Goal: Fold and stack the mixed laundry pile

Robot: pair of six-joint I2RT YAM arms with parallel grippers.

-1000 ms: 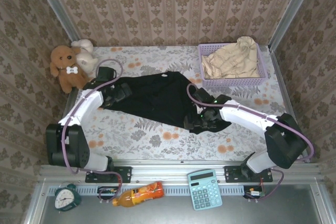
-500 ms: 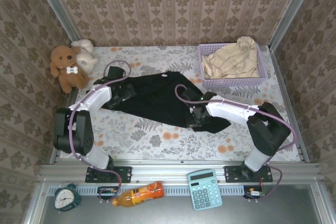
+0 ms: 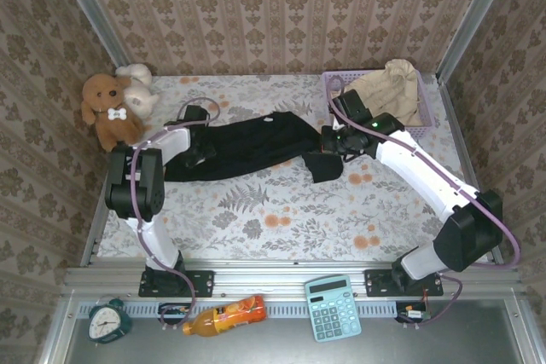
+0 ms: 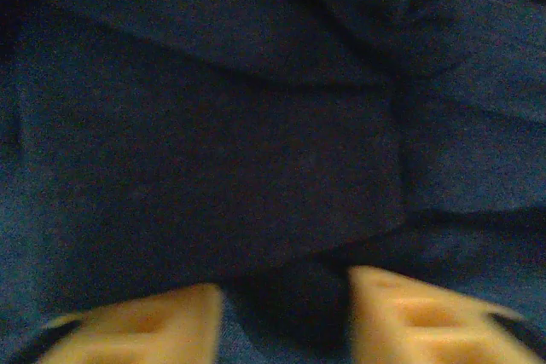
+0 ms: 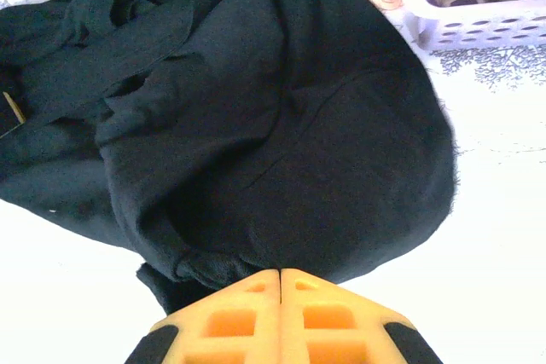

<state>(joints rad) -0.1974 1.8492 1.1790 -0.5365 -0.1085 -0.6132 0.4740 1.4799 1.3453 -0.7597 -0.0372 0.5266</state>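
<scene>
The black garment (image 3: 247,153) is lying stretched across the middle of the flowered tabletop (image 3: 281,219), running from 9 o'clock toward 3 o'clock. The right claw (image 3: 327,141) is sitting at the garment's 3 o'clock end. In the right wrist view this claw (image 5: 280,274) is showing its pads pressed together, pinching the bunched edge of the black cloth (image 5: 256,125). A loose flap is hanging toward 6 o'clock below it.

The left claw (image 3: 200,154) is resting on the garment's 9 o'clock end. In the left wrist view its fingers (image 4: 136,326) are standing a little apart with dark cloth (image 4: 222,159) in the gap, and I cannot tell whether they are gripping it.

The beige garment (image 3: 388,91) is lying crumpled in the lavender basket (image 3: 424,128) at 1 o'clock. Two plush toys (image 3: 107,108) are sitting at 10 o'clock.
</scene>
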